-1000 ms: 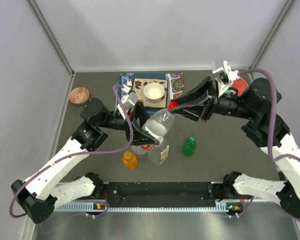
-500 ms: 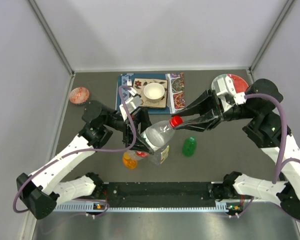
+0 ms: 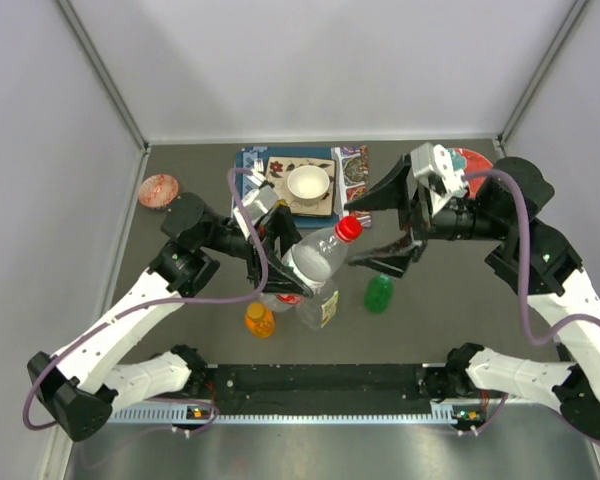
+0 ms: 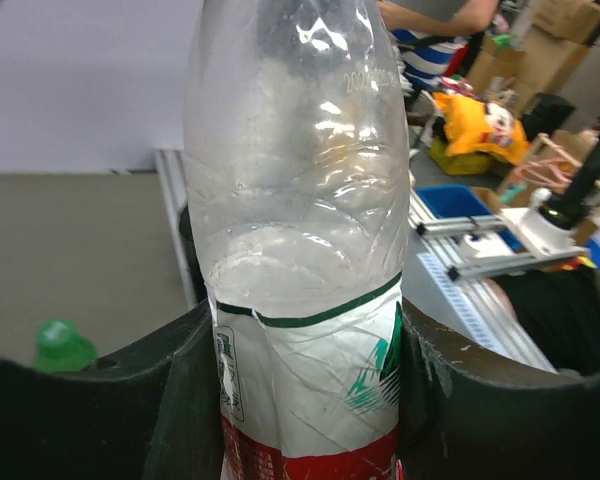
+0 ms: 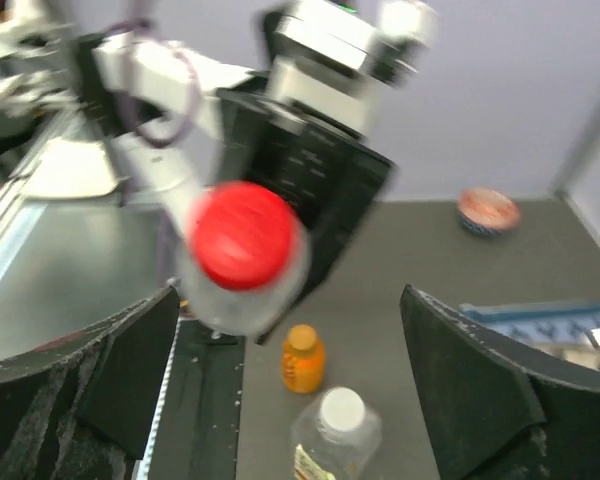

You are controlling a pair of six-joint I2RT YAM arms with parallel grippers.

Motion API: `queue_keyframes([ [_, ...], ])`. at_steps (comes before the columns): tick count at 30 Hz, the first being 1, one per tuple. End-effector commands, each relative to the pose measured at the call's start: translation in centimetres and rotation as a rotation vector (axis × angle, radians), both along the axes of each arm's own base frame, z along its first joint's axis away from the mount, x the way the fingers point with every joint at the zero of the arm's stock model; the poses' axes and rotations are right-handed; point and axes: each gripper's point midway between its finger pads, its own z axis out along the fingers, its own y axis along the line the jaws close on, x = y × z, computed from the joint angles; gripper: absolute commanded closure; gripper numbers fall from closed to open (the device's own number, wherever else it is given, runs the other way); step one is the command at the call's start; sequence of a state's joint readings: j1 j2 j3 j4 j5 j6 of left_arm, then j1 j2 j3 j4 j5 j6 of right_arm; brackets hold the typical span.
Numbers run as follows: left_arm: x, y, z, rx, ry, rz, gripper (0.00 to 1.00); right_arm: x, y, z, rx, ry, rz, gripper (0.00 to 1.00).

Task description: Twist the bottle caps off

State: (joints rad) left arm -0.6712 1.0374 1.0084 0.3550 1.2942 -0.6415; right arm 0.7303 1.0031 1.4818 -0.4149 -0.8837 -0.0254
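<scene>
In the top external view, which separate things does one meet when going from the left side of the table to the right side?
small patterned dish → orange bottle → white bowl → red cap → green bottle → red plate

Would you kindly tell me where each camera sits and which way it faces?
Top external: above and behind, looking down at the table; left arm and right arm show.
Left wrist: on the left gripper, looking along the clear bottle it clamps; its fingers show.
Right wrist: on the right gripper, facing the red cap between its open fingers.
Shared: both wrist views show that bottle.
</scene>
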Motion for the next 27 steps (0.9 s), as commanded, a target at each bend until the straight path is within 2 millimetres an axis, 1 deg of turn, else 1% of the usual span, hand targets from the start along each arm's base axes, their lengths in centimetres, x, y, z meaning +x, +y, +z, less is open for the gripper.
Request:
queue_keyframes([
  [1,1.6,-0.2,2.7,-0.088,-0.151,0.154,0.51,5.9,-2.1,3.8,0.144,0.174,-0.431,0.06],
  [2,2.0,-0.3,2.8,-0.099,-0.181,0.178,0.51,6.4,-2.8,4.7,0.178,0.193,-0.482,0.06],
  [3,3.1,-0.5,3.1,-0.104,-0.183,0.25,0.5,6.6,-3.2,5.2,0.209,0.232,-0.509,0.06],
  [5,4.3,-0.6,2.7,-0.091,-0.204,0.323,0.5,7.0,-3.8,6.1,0.271,0.268,-0.549,0.06],
  [6,5.5,-0.5,3.0,-0.092,-0.209,0.408,0.5,6.6,-4.3,7.2,0.33,0.305,-0.547,0.06],
  [7,6.2,-0.4,3.2,-0.094,-0.222,0.458,0.51,6.8,-4.5,7.6,0.359,0.325,-0.564,0.06],
  [8,6.8,-0.3,2.9,-0.079,-0.238,0.503,0.5,7.0,-4.8,7.7,0.38,0.351,-0.576,0.07],
  [9,8.4,0.0,3.4,-0.081,-0.247,0.604,0.5,6.9,-5.1,8.2,0.419,0.402,-0.58,0.07],
  [10,9.1,0.2,3.1,-0.063,-0.253,0.646,0.51,7.6,-5.5,8.3,0.448,0.433,-0.623,0.08],
  [11,9.6,0.5,2.8,-0.043,-0.267,0.685,0.51,7.8,-5.7,8.2,0.469,0.471,-0.631,0.09],
  [13,11.6,1.2,2.6,-0.022,-0.27,0.811,0.51,8.5,-6.1,8.2,0.501,0.502,-0.671,0.1],
  [14,12.1,1.5,2.6,-0.016,-0.28,0.851,0.51,8.8,-6.2,8.1,0.513,0.525,-0.683,0.1],
  [15,12.6,1.7,2.2,0.004,-0.277,0.888,0.51,9.2,-6.4,8.1,0.527,0.535,-0.706,0.11],
  [16,13.8,2.3,2.0,0.02,-0.276,0.97,0.51,9.7,-6.1,7.8,0.523,0.547,-0.715,0.11],
  [18,14.3,2.5,1.3,0.056,-0.292,1.02,0.51,10.2,-5.6,7.4,0.516,0.579,-0.717,0.12],
  [20,15.0,2.9,1.1,0.081,-0.32,1.1,0.51,11.2,-4.7,6.6,0.484,0.616,-0.73,0.12],
  [21,15.2,3.0,0.9,0.094,-0.328,1.128,0.51,11.4,-4.3,6.4,0.47,0.625,-0.733,0.13],
  [22,15.2,3.0,0.7,0.104,-0.325,1.144,0.51,11.9,-4.3,6.5,0.474,0.627,-0.755,0.13],
  [23,15.5,3.1,0.5,0.127,-0.371,1.186,0.51,12.5,-3.4,5.7,0.442,0.64,-0.762,0.13],
  [24,15.5,3.0,0.5,0.134,-0.381,1.193,0.5,12.8,-3.0,5.4,0.428,0.641,-0.764,0.13],
  [25,15.3,2.5,0.1,0.153,-0.397,1.183,0.5,13.0,-2.7,5.5,0.425,0.638,-0.765,0.13],
  [26,15.4,2.6,0.1,0.16,-0.404,1.197,0.5,13.5,-1.8,4.8,0.395,0.645,-0.767,0.13],
  [27,15.3,2.5,-0.1,0.166,-0.408,1.195,0.5,13.7,-1.6,4.5,0.385,0.645,-0.773,0.14],
])
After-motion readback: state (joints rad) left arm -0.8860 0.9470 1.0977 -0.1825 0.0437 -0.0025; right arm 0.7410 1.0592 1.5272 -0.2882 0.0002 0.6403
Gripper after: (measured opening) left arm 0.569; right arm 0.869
